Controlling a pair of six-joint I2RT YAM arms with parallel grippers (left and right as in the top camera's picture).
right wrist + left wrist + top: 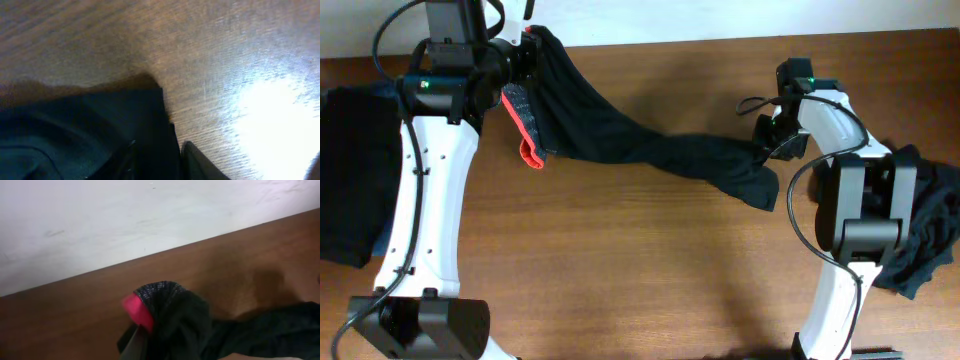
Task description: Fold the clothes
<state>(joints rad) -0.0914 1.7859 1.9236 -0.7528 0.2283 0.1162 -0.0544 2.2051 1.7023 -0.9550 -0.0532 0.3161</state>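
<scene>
Far left: a black stack (348, 180) of cloth lies flat on the wooden surface (620, 270). It is partly cut by the frame edge, with a sliver of blue showing at its rim. Just right of it the white left arm reaches up to the far edge.

The left tool (523, 55) is clamped on the waist end of the black trousers (620, 140). Cloth bunches right at the tool and hangs from it. The left wrist view shows the same bunch close up: black fabric with the waistband (525, 125) folded over. One dark finger (134, 347) is just visible below it, and a pale wall (125, 220) sits behind the surface edge. The waistband is heathered grey with red edging and droops below the tool.

From there the trousers run as one twisted band, diagonally right and toward the near side. They cross the middle of the surface and widen at the leg end.

The right tool (772, 145) sits at that leg end. The right wrist view is blurred. Dark cloth lies between the two fingers (200, 160), its edge against the wood. Cannot tell whether the fingers are pressed onto it or only straddle it.

Far right: a dark heap (932, 235) of crumpled garments lies beside the right arm's base. It is partly hidden by the arm and apart from the trousers.
</scene>
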